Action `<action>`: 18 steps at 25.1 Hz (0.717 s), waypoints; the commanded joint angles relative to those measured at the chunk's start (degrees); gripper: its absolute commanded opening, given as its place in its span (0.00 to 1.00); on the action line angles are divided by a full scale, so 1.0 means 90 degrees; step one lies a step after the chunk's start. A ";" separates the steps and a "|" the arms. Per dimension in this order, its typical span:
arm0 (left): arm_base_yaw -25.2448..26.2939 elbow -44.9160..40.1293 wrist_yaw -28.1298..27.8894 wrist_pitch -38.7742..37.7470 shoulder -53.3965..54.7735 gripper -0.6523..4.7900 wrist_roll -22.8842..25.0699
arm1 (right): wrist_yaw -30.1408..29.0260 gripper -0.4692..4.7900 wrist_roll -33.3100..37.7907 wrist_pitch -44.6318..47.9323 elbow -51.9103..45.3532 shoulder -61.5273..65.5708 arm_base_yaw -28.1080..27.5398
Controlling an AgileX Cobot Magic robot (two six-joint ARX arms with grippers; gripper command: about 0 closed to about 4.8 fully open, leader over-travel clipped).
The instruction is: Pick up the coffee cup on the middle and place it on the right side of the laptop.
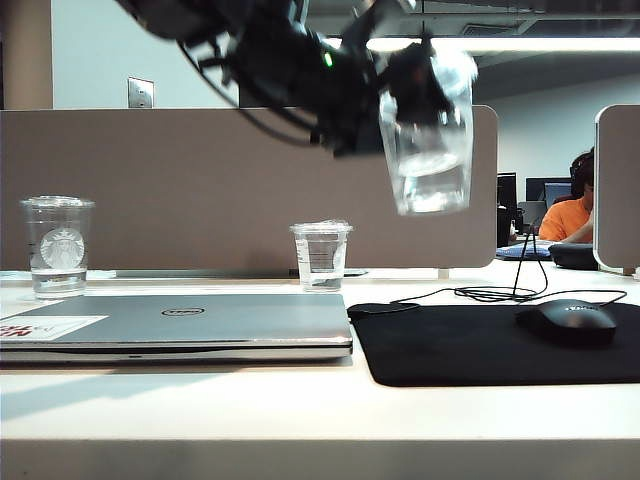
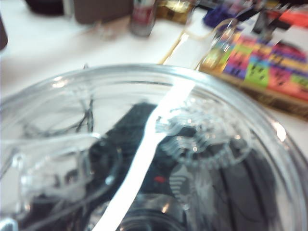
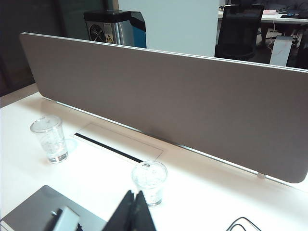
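Behind the white desk [image 1: 300, 405] runs a grey-brown fabric partition [image 1: 200, 190]; I see an open-plan office beyond it. On the near left lies the laptop [image 1: 180, 325], thin, silver-grey and closed, with a round Dell logo on its lid and a white-and-red sticker at its left corner. Right of it sits a black mouse mat [image 1: 460, 345] carrying a black mouse [image 1: 568, 322]. I read a round white Starbucks logo on the clear cup [image 1: 58, 245] at far left; a smaller clear cup [image 1: 321, 255] stands at mid-desk. The left gripper [image 1: 425, 75] hangs high above the mat, its fingers clamped on the coffee cup [image 1: 428, 140], clear lidded plastic holding a little liquid. In the right wrist view, the right gripper [image 3: 136, 211] shows dark fingers pressed together, above the laptop's far edge.
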 commanded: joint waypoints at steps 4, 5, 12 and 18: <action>-0.0262 -0.0408 -0.1117 0.1392 0.0646 0.68 -0.0041 | 0.0214 0.08 -0.0301 -0.0359 0.0044 -0.0148 0.0017; -0.0284 -0.0408 -0.1134 0.1535 0.0770 0.68 -0.0039 | 0.0214 0.08 -0.0355 -0.0408 0.0044 -0.0148 0.0017; -0.0308 -0.0406 -0.1265 0.1644 0.1304 0.78 -0.0036 | 0.0403 0.08 -0.0408 -0.0546 0.0036 -0.0148 0.0022; -0.0313 -0.0408 -0.1265 0.1341 0.1341 1.00 -0.0039 | 0.0408 0.08 -0.0408 -0.0542 0.0036 -0.0143 0.0024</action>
